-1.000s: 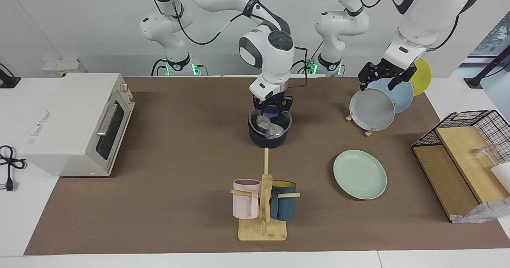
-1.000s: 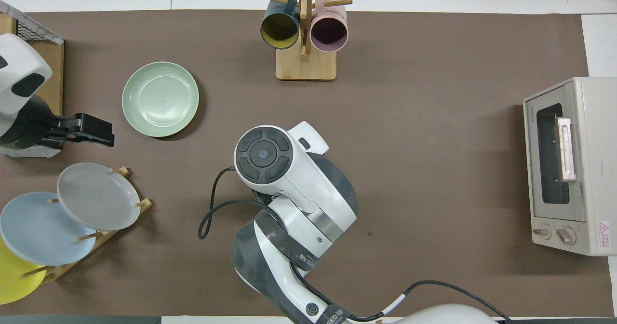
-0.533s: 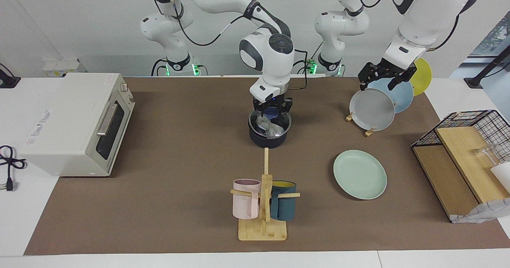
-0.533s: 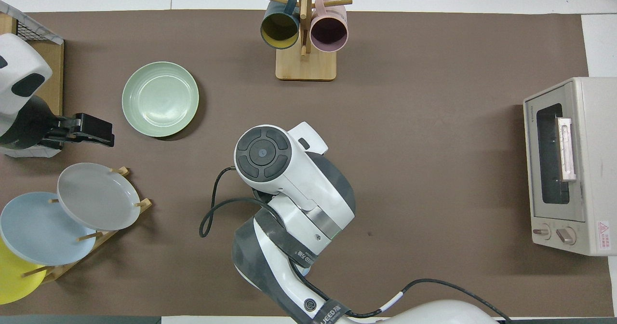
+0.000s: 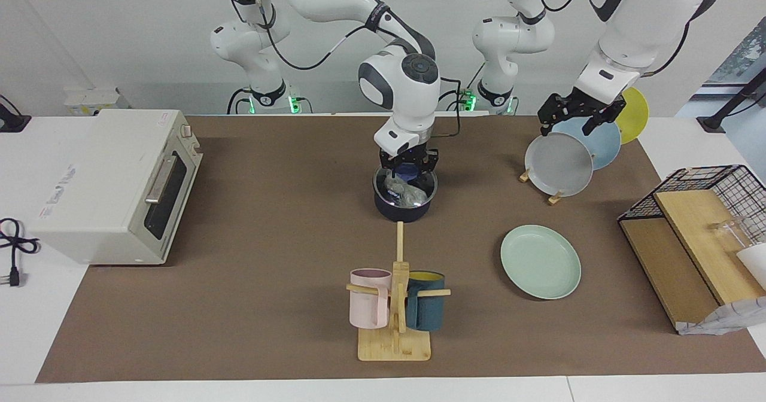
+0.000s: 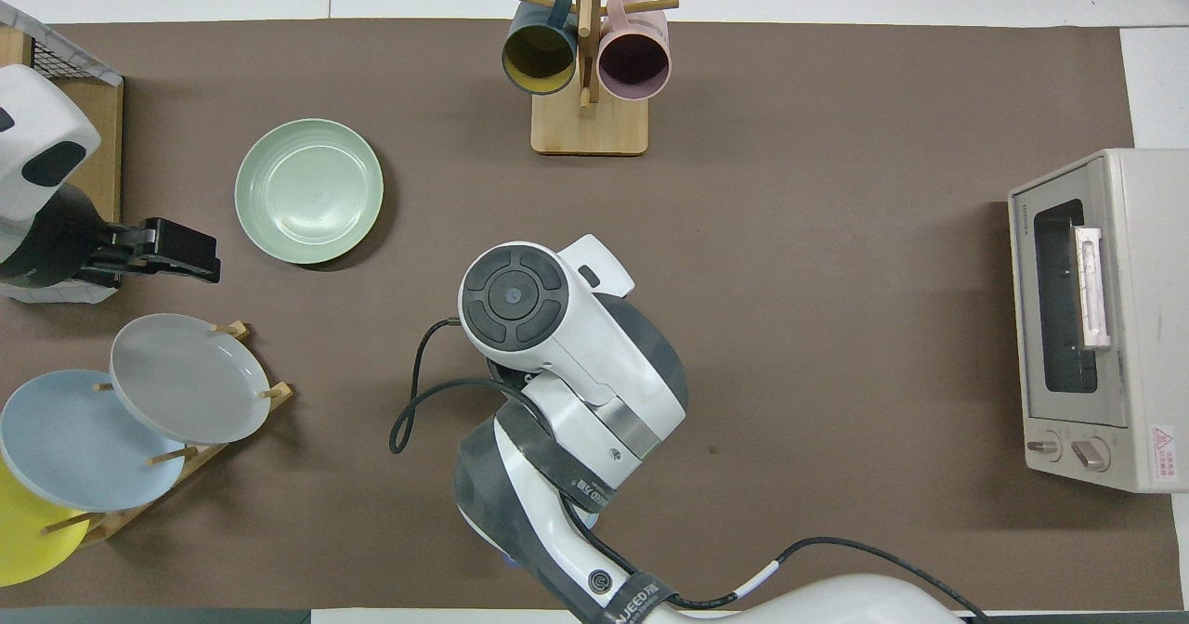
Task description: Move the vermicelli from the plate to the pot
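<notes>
R gripper (image 5: 407,166) is low over the pot (image 5: 404,207), right at the glass lid (image 5: 406,186) sitting on the pot's rim. From my end I can't tell whether its jaws are closed on the lid's blue knob (image 5: 409,169) or just around it; the overhead view is no help, as the R arm's wrist covers pot and gripper both. Thru the glass I see the vermicelli (image 5: 403,191) lying inside the pot as a pale tangle.

Pot sits mid-table, nearer the robots than the mug stand (image 5: 395,324). The stand holds a pink mug (image 5: 369,306) & a dark teal mug (image 5: 425,309).

The mint-green plate (image 5: 540,261) lies flat toward the L arm's end of the table, farther from the robots than the pot, nothing on it.

L gripper (image 5: 573,113) hangs over the plate rack (image 5: 553,197), above the grey plate (image 5: 559,164), w/ light-blue plate (image 5: 603,142) & yellow plate (image 5: 635,113) standing in the same rack. That arm waits; jaws look parted.

Toaster oven (image 5: 114,183) at the R arm's end, wire basket (image 5: 697,201) w/ wooden boards at the L arm's end.
</notes>
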Tool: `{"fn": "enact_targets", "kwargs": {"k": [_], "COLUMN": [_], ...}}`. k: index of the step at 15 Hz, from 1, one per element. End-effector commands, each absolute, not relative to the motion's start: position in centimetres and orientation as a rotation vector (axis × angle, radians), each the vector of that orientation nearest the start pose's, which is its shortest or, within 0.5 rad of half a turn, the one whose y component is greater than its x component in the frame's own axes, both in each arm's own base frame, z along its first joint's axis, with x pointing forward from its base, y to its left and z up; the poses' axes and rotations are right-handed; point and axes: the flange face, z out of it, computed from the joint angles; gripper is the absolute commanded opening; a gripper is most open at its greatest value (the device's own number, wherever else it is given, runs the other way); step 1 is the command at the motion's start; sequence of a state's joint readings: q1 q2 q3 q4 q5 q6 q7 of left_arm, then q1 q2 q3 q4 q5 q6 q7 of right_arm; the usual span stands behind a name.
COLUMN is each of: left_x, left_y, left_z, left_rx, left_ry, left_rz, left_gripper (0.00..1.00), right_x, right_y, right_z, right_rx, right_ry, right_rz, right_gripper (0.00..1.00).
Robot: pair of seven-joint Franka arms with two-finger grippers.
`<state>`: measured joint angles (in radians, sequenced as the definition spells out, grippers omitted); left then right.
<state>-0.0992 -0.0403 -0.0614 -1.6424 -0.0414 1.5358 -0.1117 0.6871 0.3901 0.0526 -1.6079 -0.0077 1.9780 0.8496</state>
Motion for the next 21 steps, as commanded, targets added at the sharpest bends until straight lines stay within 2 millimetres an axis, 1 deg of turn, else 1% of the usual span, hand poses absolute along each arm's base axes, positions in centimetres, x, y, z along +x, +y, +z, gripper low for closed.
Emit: {"fn": "enact_targets", "kwargs": {"k": [1, 2, 3, 4, 5, 7, 8, 9, 10, 11, 13, 15, 16, 17, 20, 21], "left_x": [52.6, 52.6, 52.6, 52.6, 52.6, 52.6, 52.6, 52.6, 52.6, 52.6, 52.6, 52.6, 52.6, 52.6, 52.6, 52.6], "left_y": [-8.8, -8.8, -8.8, -8.8, -8.8, -8.8, -8.8, -8.8, -8.8, -8.8, -8.8, -8.8, -8.8, -8.8, -8.8, -8.8], "left_z": [61.3, 61.3, 61.3, 61.3, 61.3, 61.3, 61.3, 61.3, 61.3, 61.3, 61.3, 61.3, 61.3, 61.3, 61.3, 61.3], "left_rx": [-3.174, -3.174, -3.174, -3.174, -3.174, -3.174, -3.174, -3.174, -3.174, -3.174, -3.174, -3.174, -3.174, -3.174, -3.174, -3.174], "left_ry": [0.074, 0.074, 0.074, 0.074, 0.074, 0.074, 0.074, 0.074, 0.074, 0.074, 0.074, 0.074, 0.074, 0.074, 0.074, 0.074], "left_rz": [0.116, 0.116, 0.116, 0.116, 0.116, 0.116, 0.116, 0.116, 0.116, 0.116, 0.116, 0.116, 0.116, 0.116, 0.116, 0.116], "left_gripper": [1.0, 1.0, 1.0, 1.0, 1.0, 1.0, 1.0, 1.0, 1.0, 1.0, 1.0, 1.0, 1.0, 1.0, 1.0, 1.0], "right_x": [49.4, 49.6, 49.6, 49.7, 50.0, 50.6, 51.3, 51.8, 52.5, 53.1, 54.3, 55.4, 55.6, 55.4, 54.4, 54.3], "right_y": [44.6, 44.4, 44.3, 44.3, 44.2, 44.1, 43.2, 42.7, 41.4, 39.7, 35.2, 29.2, 26.3, 23.9, 17.4, 15.8], "right_z": [39.6, 39.6, 39.5, 39.7, 40.2, 41.7, 42.2, 42.7, 43.7, 45.5, 49.2, 52.4, 54.0, 55.4, 59.2, 60.2], "right_rx": [-3.128, -3.127, -3.128, -3.131, -3.133, -3.125, -3.129, -3.126, -3.121, -3.122, -3.132, -3.149, -3.163, -3.169, -3.182, -3.184], "right_ry": [0.205, 0.212, 0.215, 0.211, 0.213, 0.216, 0.228, 0.235, 0.251, 0.245, 0.194, 0.185, 0.142, 0.118, 0.067, 0.044], "right_rz": [0.013, 0.013, 0.015, 0.007, 0.001, -0.022, -0.039, -0.053, -0.066, -0.073, -0.079, -0.048, -0.022, 0.006, 0.072, 0.088], "right_gripper": [0.43, 0.56, 0.67, 0.93, 1.0, 1.0, 1.0, 1.0, 1.0, 1.0, 1.0, 1.0, 1.0, 1.0, 1.0, 1.0]}}
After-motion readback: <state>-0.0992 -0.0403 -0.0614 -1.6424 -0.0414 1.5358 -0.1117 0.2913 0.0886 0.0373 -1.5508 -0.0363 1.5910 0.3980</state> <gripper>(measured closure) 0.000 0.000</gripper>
